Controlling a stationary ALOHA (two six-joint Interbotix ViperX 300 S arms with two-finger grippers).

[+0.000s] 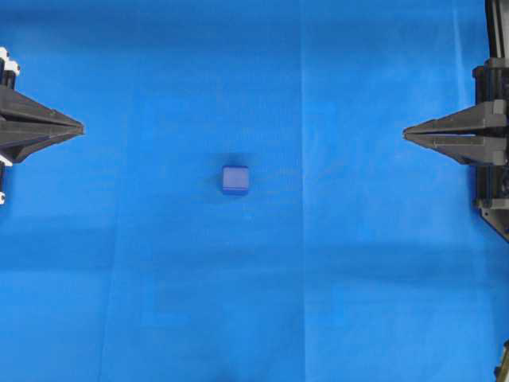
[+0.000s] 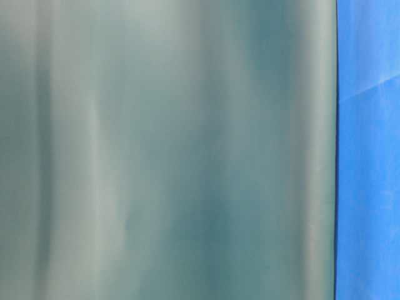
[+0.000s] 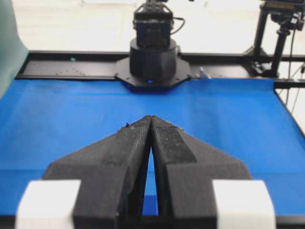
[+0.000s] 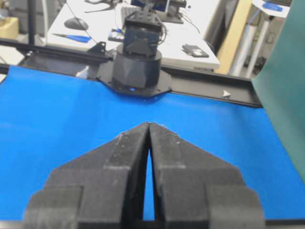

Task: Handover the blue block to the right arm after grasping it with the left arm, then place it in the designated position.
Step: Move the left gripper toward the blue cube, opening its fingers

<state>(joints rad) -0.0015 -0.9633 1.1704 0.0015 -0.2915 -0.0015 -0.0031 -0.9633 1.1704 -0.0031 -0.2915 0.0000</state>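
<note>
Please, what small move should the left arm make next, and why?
Probably open the left gripper and reach toward the blue block. The block lies untouched on the blue cloth between both arms, and the left gripper is shut and far from it. The right gripper is also shut.

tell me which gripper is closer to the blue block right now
Left, slightly. The left gripper sits shut at the left edge; the right gripper sits shut at the right edge. The blue block lies between them on the cloth, touched by neither.
</note>
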